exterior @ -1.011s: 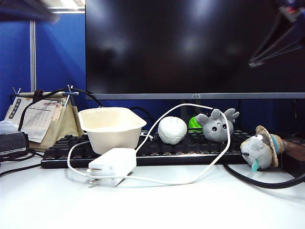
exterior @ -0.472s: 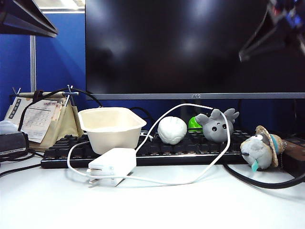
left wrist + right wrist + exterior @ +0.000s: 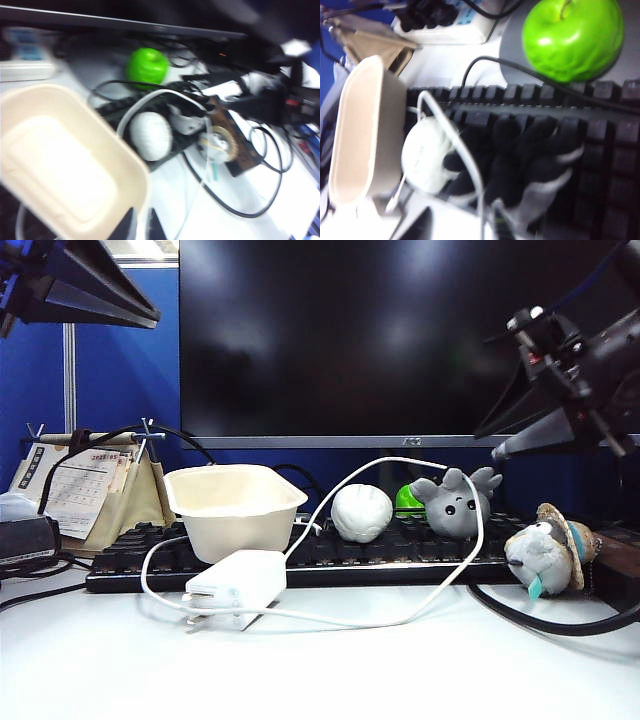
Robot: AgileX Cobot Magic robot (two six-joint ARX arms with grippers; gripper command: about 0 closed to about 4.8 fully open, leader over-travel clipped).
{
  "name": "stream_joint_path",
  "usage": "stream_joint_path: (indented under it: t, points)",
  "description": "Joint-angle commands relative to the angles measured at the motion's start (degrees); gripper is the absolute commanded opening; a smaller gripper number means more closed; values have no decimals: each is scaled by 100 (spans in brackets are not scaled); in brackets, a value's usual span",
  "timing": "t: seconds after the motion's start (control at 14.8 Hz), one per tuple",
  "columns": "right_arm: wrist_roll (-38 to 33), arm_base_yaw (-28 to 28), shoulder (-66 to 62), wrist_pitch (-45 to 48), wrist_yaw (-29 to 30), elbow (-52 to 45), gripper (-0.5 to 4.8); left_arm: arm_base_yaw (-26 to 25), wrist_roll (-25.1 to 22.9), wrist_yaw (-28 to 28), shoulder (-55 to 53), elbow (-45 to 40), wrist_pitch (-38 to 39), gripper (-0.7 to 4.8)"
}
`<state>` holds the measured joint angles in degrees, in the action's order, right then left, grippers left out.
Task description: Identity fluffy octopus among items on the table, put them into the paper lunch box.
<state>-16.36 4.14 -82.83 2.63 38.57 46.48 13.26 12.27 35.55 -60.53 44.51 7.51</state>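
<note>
While the right gripper hovers just above the small grey plush octopus on the black keyboard, fingers seemingly parted, the looping white cable could snag; the left gripper's fingers I cannot tell; the cream paper lunch box waits empty.

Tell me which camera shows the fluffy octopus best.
The exterior view: the fluffy octopus lies upside down on the keyboard, face and tentacles sharp. The right wrist view shows it from above, close and blurred. The left wrist view barely shows it, blurred behind the white ball.
</note>
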Motion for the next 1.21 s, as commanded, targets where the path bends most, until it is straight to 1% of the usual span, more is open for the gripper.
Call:
stream_joint_path:
  t: [0.07,0.13,0.2,0.34,0.4,0.47,0.54,0.74,0.88,0.94,1.01,1.21]
  points:
    - [-286,0,-186,531,-13,24,163,-7,-24,-42,0,37,-76,40]
    - [-334,0,-251,603,-105,52,163,-7,-26,-42,0,37,-79,40]
    - [-334,0,-264,603,-157,83,174,-7,-24,-42,0,37,-76,40]
    - [-341,-2,-275,599,-188,140,225,-7,-24,-42,0,37,-74,40]
    - [-361,-2,-275,616,-472,166,226,-7,-24,-42,0,37,-74,40]
    - [-514,-2,-289,597,-549,166,226,-7,-24,-37,0,37,-74,40]
    - [-647,-2,-293,546,-553,164,226,-7,-24,-35,0,37,-68,40]
    - [-715,-2,-304,446,-612,166,226,-7,-24,-39,0,37,-55,40]
    - [-1110,-2,-380,424,-612,164,226,-7,-24,-37,0,37,-52,40]
    - [-1119,4,-422,417,-608,166,226,-7,-24,-37,0,37,-46,40]
    - [-1316,15,-509,393,-608,164,226,-7,-24,-37,2,37,-24,40]
    - [-1377,15,-702,494,-605,166,226,-7,-24,-35,2,37,-17,40]
